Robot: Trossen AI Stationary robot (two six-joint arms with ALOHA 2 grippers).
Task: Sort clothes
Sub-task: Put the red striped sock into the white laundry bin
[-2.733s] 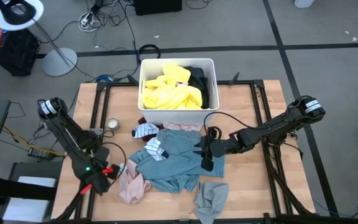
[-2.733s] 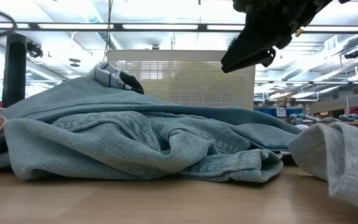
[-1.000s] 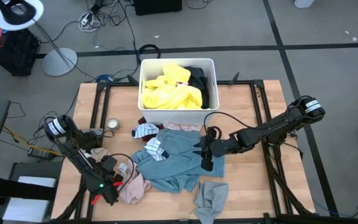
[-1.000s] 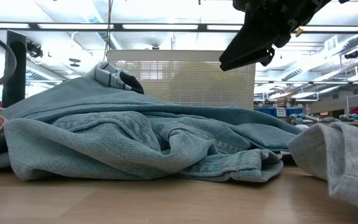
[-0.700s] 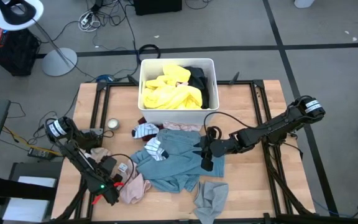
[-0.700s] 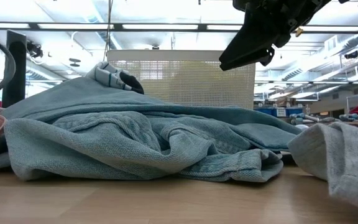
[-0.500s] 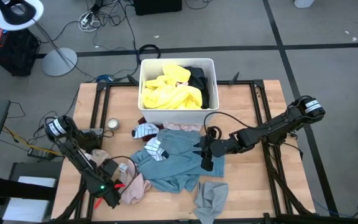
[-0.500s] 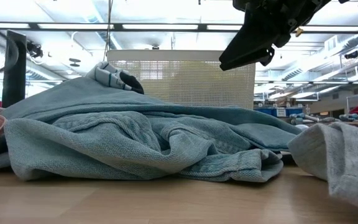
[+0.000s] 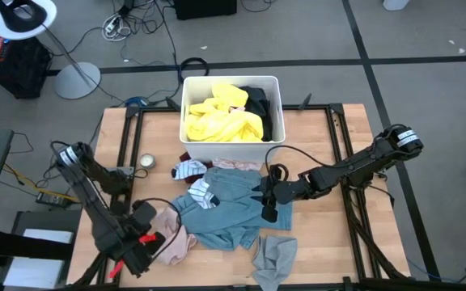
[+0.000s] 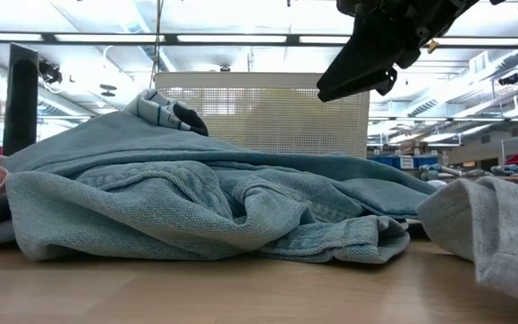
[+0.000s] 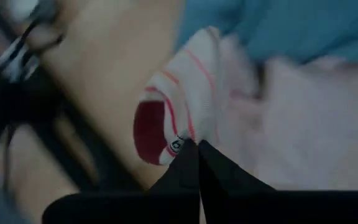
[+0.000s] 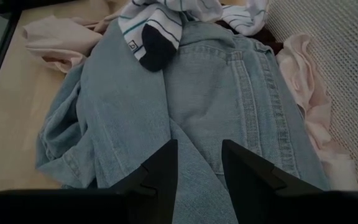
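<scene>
My left gripper (image 9: pixel 154 240) is clenched on a white sock with pink stripes (image 11: pixel 182 118) at the table's front left, beside the salmon pink garment (image 9: pixel 172 242). My right gripper (image 9: pixel 267 196) hangs parted above the light blue denim (image 9: pixel 225 212); nothing sits between its fingers.

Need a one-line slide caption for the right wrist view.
Right hand open above the denim; a striped sock lies on it.

Wooden table (image 9: pixel 322 137) under white bin (image 9: pixel 231 149), denim garment (image 9: pixel 225 212), grey cloth (image 9: pixel 275 259)
</scene>
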